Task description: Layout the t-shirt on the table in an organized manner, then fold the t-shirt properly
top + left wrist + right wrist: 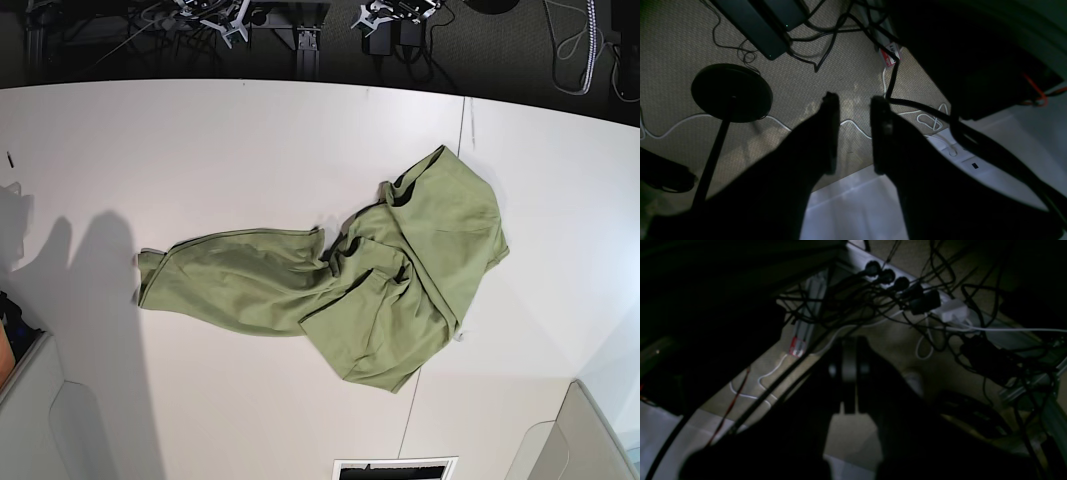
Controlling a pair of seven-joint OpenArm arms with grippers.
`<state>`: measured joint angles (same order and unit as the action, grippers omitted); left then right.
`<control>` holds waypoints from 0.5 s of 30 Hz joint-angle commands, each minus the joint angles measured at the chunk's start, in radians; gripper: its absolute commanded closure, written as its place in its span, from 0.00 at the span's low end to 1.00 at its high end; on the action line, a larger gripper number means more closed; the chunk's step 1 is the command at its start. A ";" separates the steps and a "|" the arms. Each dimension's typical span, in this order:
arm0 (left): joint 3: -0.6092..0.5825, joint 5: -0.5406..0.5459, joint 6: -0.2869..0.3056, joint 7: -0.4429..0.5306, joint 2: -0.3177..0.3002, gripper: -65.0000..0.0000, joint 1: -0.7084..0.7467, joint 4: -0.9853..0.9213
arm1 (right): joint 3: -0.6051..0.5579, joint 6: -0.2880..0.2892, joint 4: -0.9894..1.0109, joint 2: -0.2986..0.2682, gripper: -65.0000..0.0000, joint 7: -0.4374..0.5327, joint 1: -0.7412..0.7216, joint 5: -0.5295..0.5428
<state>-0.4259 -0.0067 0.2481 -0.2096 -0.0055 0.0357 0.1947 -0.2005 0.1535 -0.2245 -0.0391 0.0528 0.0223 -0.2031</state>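
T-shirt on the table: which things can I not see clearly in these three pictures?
- Base view: the t-shirt is crumpled on the table, so folds hide its sleeves and any tag.
- Base view: both arms are mostly outside the frame.
- Left wrist view: open left gripper is a dark silhouette; no shirt visible.
- Right wrist view: too dark; shut right gripper barely shows.

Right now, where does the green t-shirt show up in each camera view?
Base: the t-shirt lies crumpled mid-table, stretching from left of centre to the right, across the dark seam.
Left wrist: not in it; only floor, cables and a table corner past the open left tool.
Right wrist: not in it; floor and cables past the shut right tool.
Shared landmark: the white table, whose edge shows in both wrist views.
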 commanded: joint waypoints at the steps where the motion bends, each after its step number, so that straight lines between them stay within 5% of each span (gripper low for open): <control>1: 0.001 0.003 0.010 0.000 0.006 0.71 0.002 0.005 | 0.002 0.008 -0.006 -0.005 1.00 0.013 0.003 0.001; 15: 0.001 -0.046 0.010 0.060 0.002 0.71 0.171 0.174 | 0.002 0.008 -0.117 -0.028 1.00 0.013 0.116 0.002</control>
<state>-0.4252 -0.0563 0.2504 -0.1574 -0.0071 0.2035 0.3641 -0.2005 0.1570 -0.3405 -0.0639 0.0582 0.1322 -0.2031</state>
